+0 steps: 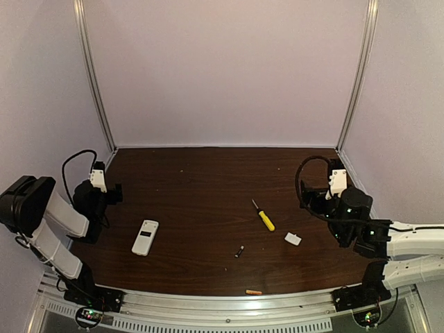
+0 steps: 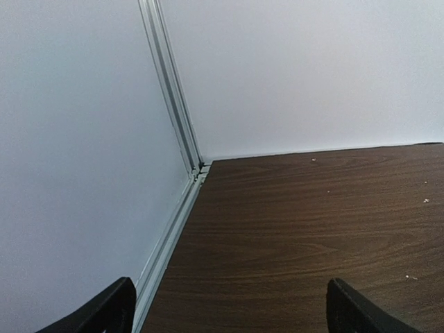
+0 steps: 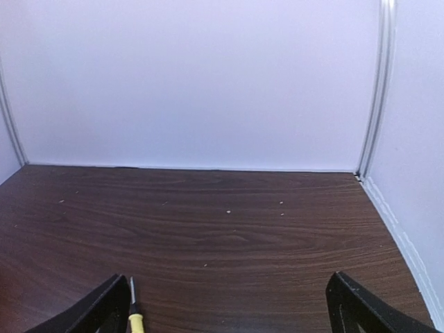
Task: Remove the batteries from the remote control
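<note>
The remote control [image 1: 145, 237] is a small white bar with a dark rectangle on its upper face, lying flat at the table's left front. One dark battery [image 1: 239, 251] lies loose near the middle front. An orange battery [image 1: 254, 292] rests at the front edge by the rail. My left gripper [image 1: 111, 193] hovers at the far left, behind the remote and apart from it. In the left wrist view it [image 2: 229, 305] is open over bare wood. My right gripper [image 1: 312, 198] is at the far right, open [image 3: 229, 305] and empty.
A yellow-handled screwdriver [image 1: 263, 216] lies right of centre; its tip [image 3: 132, 295] shows beside my right gripper's left finger. A small white plastic chip [image 1: 293, 238] sits near the right arm. White walls with metal corner rails [image 2: 177, 118] enclose the table.
</note>
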Action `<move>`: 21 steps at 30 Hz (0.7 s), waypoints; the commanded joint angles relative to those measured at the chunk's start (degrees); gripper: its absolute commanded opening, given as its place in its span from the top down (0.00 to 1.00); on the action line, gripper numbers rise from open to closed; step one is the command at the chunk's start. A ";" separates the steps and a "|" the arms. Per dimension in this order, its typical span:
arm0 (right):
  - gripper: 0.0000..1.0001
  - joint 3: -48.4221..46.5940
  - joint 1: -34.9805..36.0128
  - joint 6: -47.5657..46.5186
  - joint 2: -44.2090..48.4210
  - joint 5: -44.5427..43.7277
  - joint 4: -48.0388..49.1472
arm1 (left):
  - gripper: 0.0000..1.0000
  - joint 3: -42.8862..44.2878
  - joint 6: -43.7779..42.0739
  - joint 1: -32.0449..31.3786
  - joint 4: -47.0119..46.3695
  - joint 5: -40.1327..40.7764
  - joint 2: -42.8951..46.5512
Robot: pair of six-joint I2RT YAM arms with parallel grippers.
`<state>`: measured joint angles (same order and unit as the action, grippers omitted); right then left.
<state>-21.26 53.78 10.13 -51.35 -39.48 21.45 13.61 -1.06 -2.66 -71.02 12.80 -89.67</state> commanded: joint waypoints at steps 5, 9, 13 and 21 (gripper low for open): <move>0.00 -0.98 -11.05 -10.86 -1.93 -9.54 6.49 | 0.02 0.81 0.80 0.20 -1.75 -0.93 -0.42; 0.00 1.07 -20.11 -12.11 -4.24 -2.53 10.46 | 0.03 0.79 0.84 0.21 -1.83 -0.89 -0.44; 0.00 7.75 -29.00 -14.50 -8.04 4.57 25.92 | 0.03 0.81 0.80 0.22 -1.84 -0.93 -0.42; 0.00 12.50 -42.02 -10.35 -25.29 12.70 49.37 | 0.03 0.76 0.81 0.22 -1.76 -0.93 -0.43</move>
<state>-9.23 14.63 -1.45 -71.11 -32.34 55.70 13.63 -0.80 -2.66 -71.02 12.56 -89.67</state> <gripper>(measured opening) 0.996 0.974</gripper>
